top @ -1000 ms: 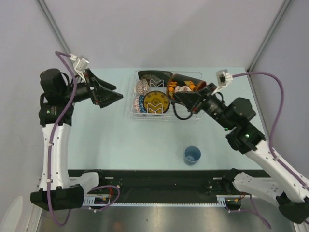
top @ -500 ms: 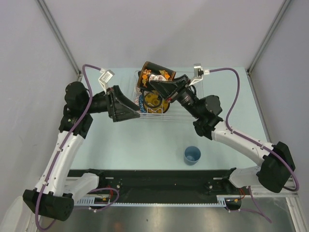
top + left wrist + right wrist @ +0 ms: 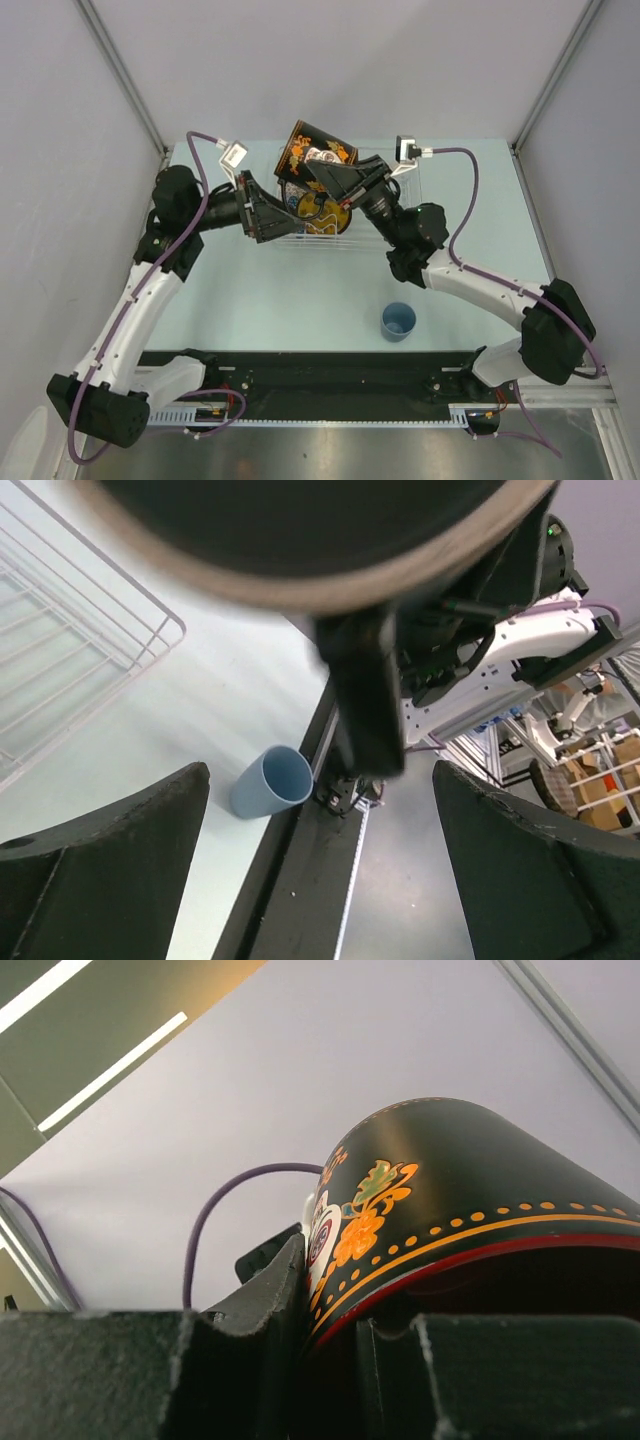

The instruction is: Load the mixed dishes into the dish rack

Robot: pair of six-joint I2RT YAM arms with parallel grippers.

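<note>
- Top external: the right hand point(image 3: 335, 178) gripped the black mug with red inside point(image 3: 318, 152), tilted above the dish rack point(image 3: 310, 238); the left hand point(image 3: 278, 208) gaped wide, empty.
- Left wrist: the small light-blue cup point(image 3: 268, 782) stood on the worktop point(image 3: 200, 710).
- Right wrist: the mug bore orange flowers and a dotted band.

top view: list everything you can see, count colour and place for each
black mug: 1, black with orange floral pattern and red inside, tilted, held above the rack's far side
dish rack: 1, clear with white wires, far middle of the table
yellow saucer: 1, yellow with dark rim, on edge in the rack
other dishes in the rack: mostly hidden behind the grippers, count unclear
light-blue cup: 1, light blue, on the table near the front edge, apart from the rack
table: 1, pale blue, under everything
left gripper: 1, black, open, at the rack's left end
right gripper: 1, black, closed on the mug's rim
</note>
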